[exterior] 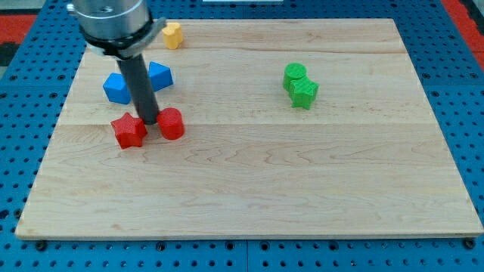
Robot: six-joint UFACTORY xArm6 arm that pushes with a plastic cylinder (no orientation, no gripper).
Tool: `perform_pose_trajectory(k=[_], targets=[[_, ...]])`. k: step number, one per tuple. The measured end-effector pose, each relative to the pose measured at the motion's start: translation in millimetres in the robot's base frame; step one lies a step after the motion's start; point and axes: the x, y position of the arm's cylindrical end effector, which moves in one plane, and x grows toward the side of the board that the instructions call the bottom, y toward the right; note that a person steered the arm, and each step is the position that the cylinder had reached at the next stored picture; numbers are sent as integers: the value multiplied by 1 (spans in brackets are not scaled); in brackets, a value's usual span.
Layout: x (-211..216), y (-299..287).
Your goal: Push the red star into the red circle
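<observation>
— Where's my tip [149, 122]?
— Between the red star [129, 131] and red circle [171, 124], touching both far as I can tell. No pincer on this rig, just the rod, holding nothing.
— Star?
— Board's [249, 196] left side, near the circle. Blue blocks [118, 88] just above, partly behind the rod.

You are looking at a robotics lab bench: a pale wooden board [249, 181] lies on a blue perforated base [469, 113], with small coloured blocks scattered under a robot's dark rod [141, 87].
</observation>
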Motion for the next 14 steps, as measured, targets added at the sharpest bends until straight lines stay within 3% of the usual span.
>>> perform_pose_trajectory(k=[2,3,4,5,6,7,9,11,12,14], targets=[[35,97],[37,112],[-17,47],[-24,-43],[-12,-77],[18,-51],[54,65],[71,67],[106,27],[110,98]])
